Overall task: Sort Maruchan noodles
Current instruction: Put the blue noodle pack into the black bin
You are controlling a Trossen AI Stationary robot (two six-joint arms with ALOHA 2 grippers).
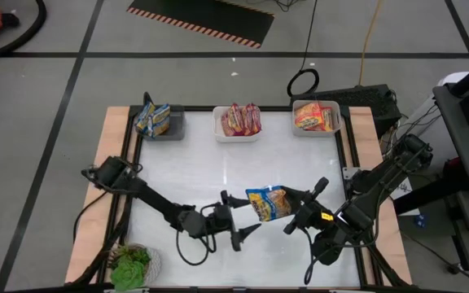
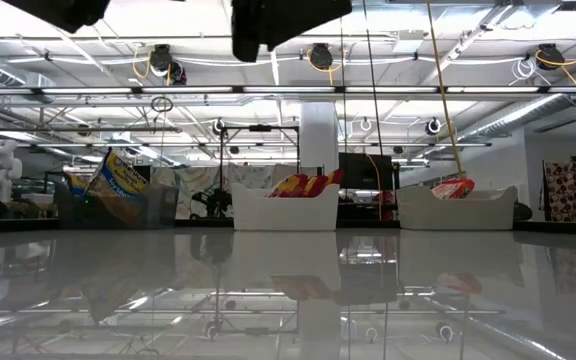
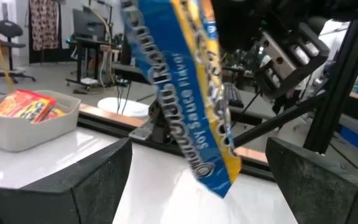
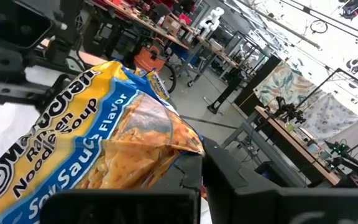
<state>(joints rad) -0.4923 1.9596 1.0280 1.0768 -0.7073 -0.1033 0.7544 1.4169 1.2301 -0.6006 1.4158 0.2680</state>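
A blue-and-yellow Maruchan packet [image 1: 267,203] hangs over the table's near middle, held by my right gripper [image 1: 290,203], which is shut on it. My left gripper [image 1: 237,216] is open just to the packet's left. In the left wrist view its fingers [image 3: 98,180] stand on either side of the packet's lower end [image 3: 219,177] without touching it. At the far edge stand a dark bin [image 1: 159,122] with blue-and-yellow packets, a white bin [image 1: 238,122] with red packets and a white bin [image 1: 316,116] with orange packets. My right gripper pinches the blue-and-yellow packet between its two fingers at the crinkled edge [image 4: 188,149] on the packet's right end. The fingers [image 4: 241,186] come from the table's right side. The packet is lifted clear of the table and hangs tilted, its free end [image 3: 222,180] pointing down.
A green leafy plant [image 1: 133,264] sits at the table's near left corner. The white tabletop [image 1: 194,171] between the bins and the grippers is bare. Wooden rails [image 1: 114,163] border the table on the left and right.
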